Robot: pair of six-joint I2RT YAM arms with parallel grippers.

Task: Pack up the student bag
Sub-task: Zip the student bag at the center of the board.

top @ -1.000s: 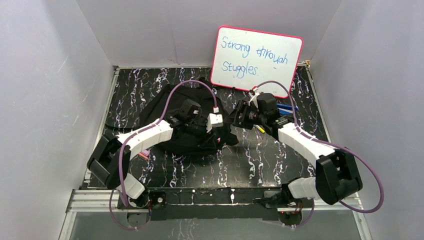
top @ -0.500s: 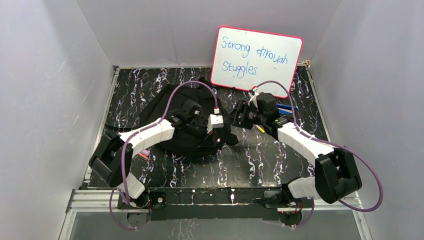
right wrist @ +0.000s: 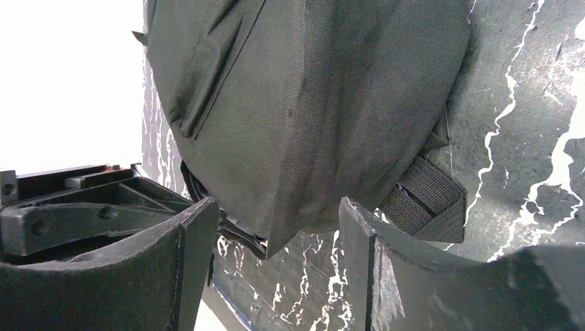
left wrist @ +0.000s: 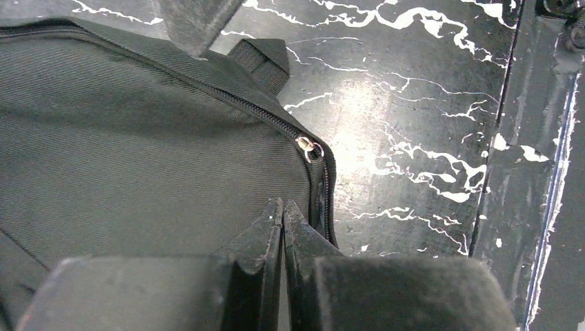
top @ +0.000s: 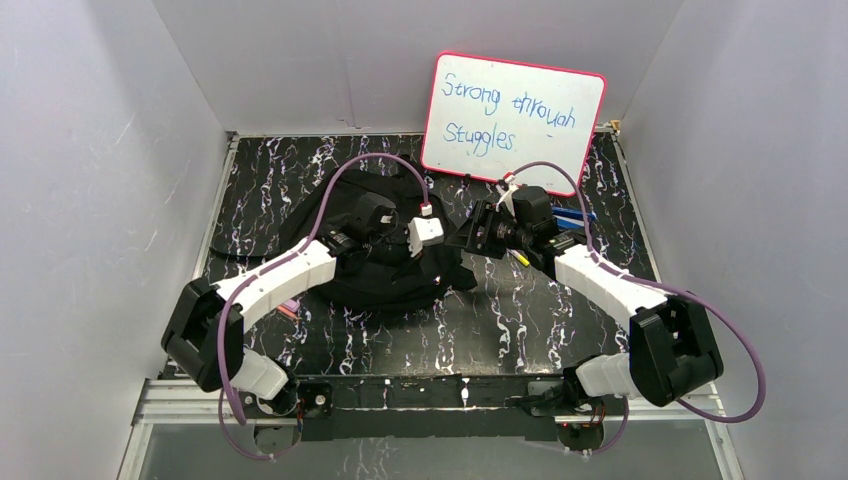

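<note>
Top external: the student bag [top: 395,285] lies left of centre on the black marbled table [top: 520,320]. It sits in front of the whiteboard [top: 513,118] that leans on the back wall. The left arm [top: 285,272] reaches across the bag and covers its middle. The visible outline is wider across the table than it is deep, so the long axis looks roughly left-right. Which end is the top cannot be told here. One corner points toward the right arm's side.

Appearance: soft black woven fabric, slumped and low, with no rigid shape.

Left wrist view: a zip line runs diagonally from upper left down to a metal zip pull [left wrist: 309,147], then bends down round the bag's corner. The zip is closed along the stretch seen. A short black webbing tab [left wrist: 265,58] sticks out past the bag's edge onto the table.

Left gripper [left wrist: 283,214]: fingers pressed together just above the fabric, near the zip pull and short of it. Nothing is seen between them.

Right wrist view: right gripper [right wrist: 276,203] spread wide, holding nothing. The bag's rounded end hangs in view beyond the gap between its fingers, apart from both. A folded webbing strap [right wrist: 421,200] shows at that end.
</note>
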